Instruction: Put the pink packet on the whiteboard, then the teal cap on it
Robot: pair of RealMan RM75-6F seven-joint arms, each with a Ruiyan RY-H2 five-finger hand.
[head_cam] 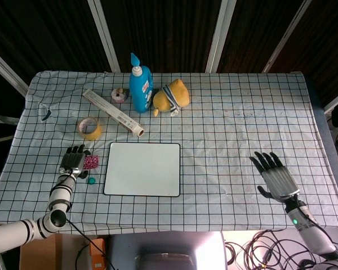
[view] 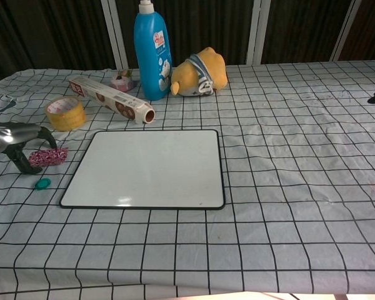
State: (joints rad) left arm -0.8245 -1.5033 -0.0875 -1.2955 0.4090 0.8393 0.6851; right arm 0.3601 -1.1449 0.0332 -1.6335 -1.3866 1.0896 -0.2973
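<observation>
Starting at the left edge: the left hand (head_cam: 73,159) hovers low over the checked cloth with fingers apart and the pink packet between them and the thumb, thumb tip right beside it, maybe touching it, hard to tell from here. The teal cap (view: 43,183) lies on the cloth just in front of the packet. Next over is the whiteboard (view: 149,167), bare. Way off right, the right hand (head_cam: 276,179) is spread flat, holding nothing.

The head view looks steeply down over the whole table; the chest view sits low at 6 o'clock, facing 12. Both share the whiteboard (head_cam: 142,168) (view: 147,167).
</observation>
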